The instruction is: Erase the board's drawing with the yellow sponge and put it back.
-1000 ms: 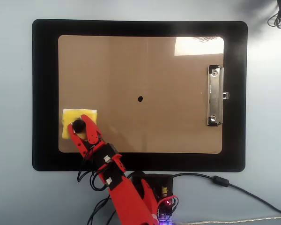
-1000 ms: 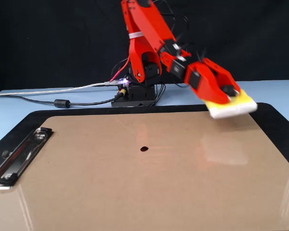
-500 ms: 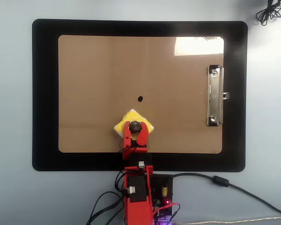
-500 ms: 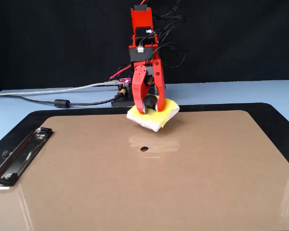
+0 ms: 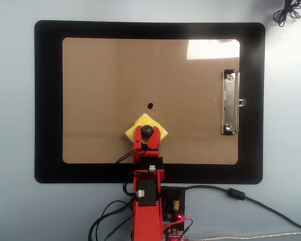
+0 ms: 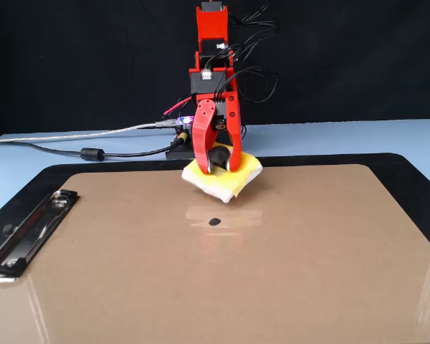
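Red end effector (image 5: pixel 146 134) holds the yellow sponge (image 5: pixel 160 132) between its 2 jaws on the brown board (image 5: pixel 100 90). From it, the black dot (image 5: pixel 150 106) lies at 12 o'clock, near, in the overhead view.

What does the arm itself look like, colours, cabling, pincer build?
Red plastic arm built of boxy segments with black servo bodies. Black cables loop off its base. The pincer has two curved red fingers around a black round part. A small light glows at the base.
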